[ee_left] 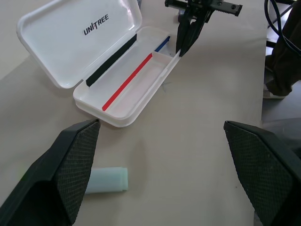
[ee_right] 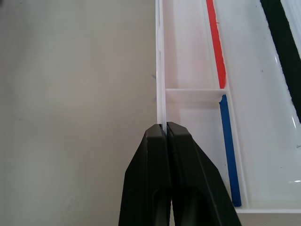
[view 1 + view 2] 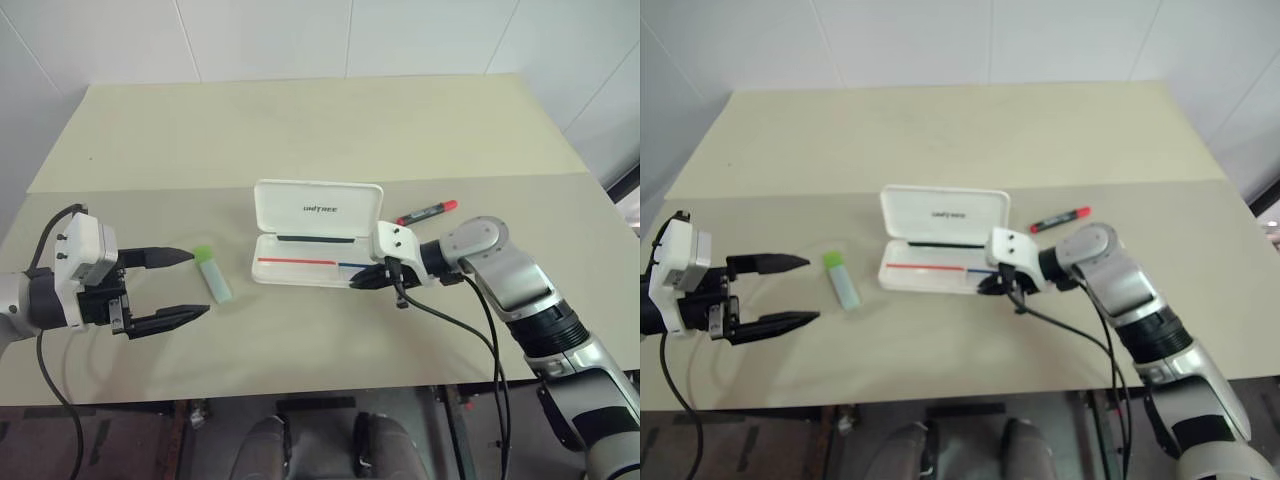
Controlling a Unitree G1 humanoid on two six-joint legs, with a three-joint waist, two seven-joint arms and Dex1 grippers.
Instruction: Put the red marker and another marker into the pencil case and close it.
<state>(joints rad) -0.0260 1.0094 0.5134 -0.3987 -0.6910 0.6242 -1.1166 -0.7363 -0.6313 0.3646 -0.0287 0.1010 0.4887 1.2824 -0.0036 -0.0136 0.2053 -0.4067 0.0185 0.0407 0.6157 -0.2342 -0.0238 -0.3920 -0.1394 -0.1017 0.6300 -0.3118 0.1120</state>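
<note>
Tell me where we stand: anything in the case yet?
Done: the pencil case lies open, tray bare. In hand: the right end effector is shut on the tray's front wall; the left end effector is open beside the green-capped marker. Left: that marker and the red marker, behind the case, go in, then the lid shuts.

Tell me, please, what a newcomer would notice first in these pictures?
The white pencil case lies open in the middle of the table, its tray empty. The right gripper, jaws shut, pinches the tray's front wall. The green-capped marker lies left of the case, the red marker behind it on the right.
</note>
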